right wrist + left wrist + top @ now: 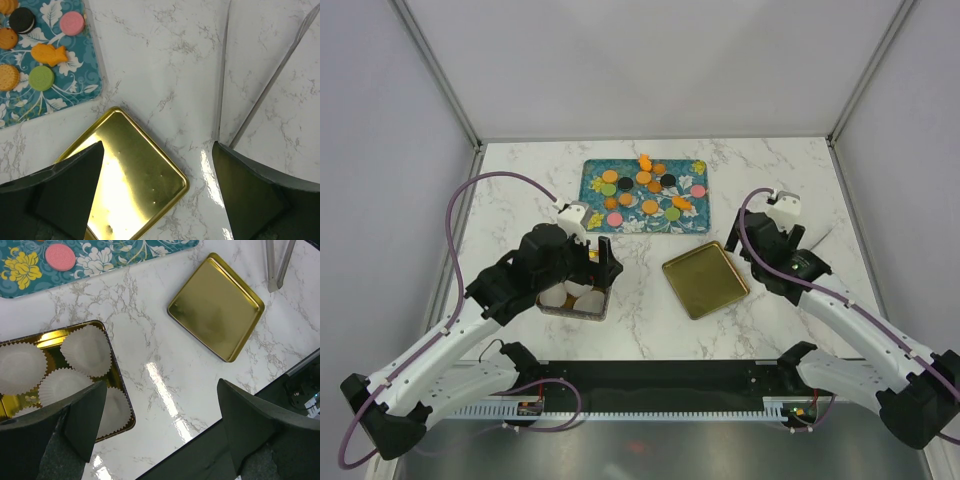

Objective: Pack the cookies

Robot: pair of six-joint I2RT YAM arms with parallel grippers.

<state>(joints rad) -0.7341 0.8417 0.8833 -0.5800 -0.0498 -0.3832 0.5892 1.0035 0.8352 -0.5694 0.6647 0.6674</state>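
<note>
The cookies (643,190), small round discs in orange, green, pink and black plus a few orange fish shapes, lie spread on the teal floral tray (592,172) at the back of the table. A pink cookie (60,256) shows in the left wrist view. Pink (72,23), green (41,78) and black (22,20) ones show in the right wrist view. My left gripper (607,268) (162,405) hangs open beside the gold tin (600,312), holding nothing. My right gripper (757,232) (157,160) is open above the right corner of the gold lid (135,170), also without anything in it.
The gold tin (50,337) holds several white pleated paper cups (86,350). The square gold lid (705,279) (216,307) lies flat on the marble table between the arms. Grey walls with metal frame posts (222,70) close off the back and sides.
</note>
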